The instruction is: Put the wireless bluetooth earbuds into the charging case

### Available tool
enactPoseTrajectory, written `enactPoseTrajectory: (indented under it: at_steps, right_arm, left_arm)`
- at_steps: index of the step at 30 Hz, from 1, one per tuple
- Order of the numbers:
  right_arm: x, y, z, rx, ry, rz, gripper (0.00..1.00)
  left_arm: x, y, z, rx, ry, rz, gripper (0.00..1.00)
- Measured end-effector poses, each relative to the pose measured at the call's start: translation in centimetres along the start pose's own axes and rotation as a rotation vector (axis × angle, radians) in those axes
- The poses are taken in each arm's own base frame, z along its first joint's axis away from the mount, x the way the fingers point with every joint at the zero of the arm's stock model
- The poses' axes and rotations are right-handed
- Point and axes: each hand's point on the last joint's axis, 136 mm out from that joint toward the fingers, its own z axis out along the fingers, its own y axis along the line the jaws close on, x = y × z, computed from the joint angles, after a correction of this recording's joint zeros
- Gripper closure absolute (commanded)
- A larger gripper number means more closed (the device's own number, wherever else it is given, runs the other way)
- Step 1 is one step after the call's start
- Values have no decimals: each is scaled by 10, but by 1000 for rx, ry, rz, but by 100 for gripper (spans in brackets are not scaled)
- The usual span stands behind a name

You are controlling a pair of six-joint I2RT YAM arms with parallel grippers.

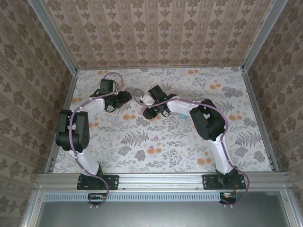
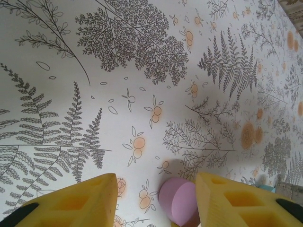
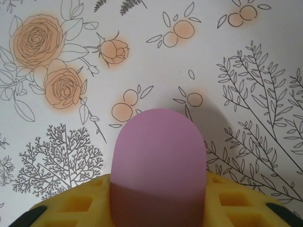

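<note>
The pink charging case [image 3: 158, 151] is rising from the bottom centre of the right wrist view. Its long axis is running bottom to top of the frame and its rounded end is pointing toward the top. The right gripper [image 3: 158, 194] is clamping its lower part, with yellow fingers [image 3: 71, 208] pressing in from both sides, above the floral cloth [image 3: 265, 28]. The left wrist view is showing the same pink case from the side, at the bottom of the frame, flat face turned toward the upper left. The left gripper [image 2: 156, 187] is standing part open, away from it, the case appearing just beside the finger on the right of the frame and well apart from the other. A cyan piece [image 2: 264, 187] is peeking in at the lower right edge, too small to identify. The top view is adding the layout: both grippers are lying near each other above the middle of the frame, the left one up and to the left. A small pink speck [image 1: 155, 138], possibly a bud, is lying on the cloth below them.
</note>
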Motion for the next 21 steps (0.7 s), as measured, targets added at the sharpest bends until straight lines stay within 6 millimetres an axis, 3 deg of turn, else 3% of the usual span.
enactPoseTrajectory:
  at_steps: [4,8,11,15,18,21]
  right_arm:
    - [4,5,-3,-14,-9,-13,72]
    - [17,25,-22,-92,-17,-24,73]
    - [14,43,-57,-171,-80,-38,73]
    - [-8,60,-123,-224,-247,-118,73]
    - [-25,70,-170,-219,-365,-195,72]
    - [-34,78,-200,-202,-445,-254,72]
  left_arm:
    - [1,-3,-7,9,-11,11,53]
    - [3,-15,-24,53,-45,58,49]
    - [4,-34,-48,123,-91,123,44]
    - [10,-73,-89,242,-156,232,35]
    - [27,-110,-115,348,-166,316,31]
    - [52,-142,-133,448,-130,380,29]
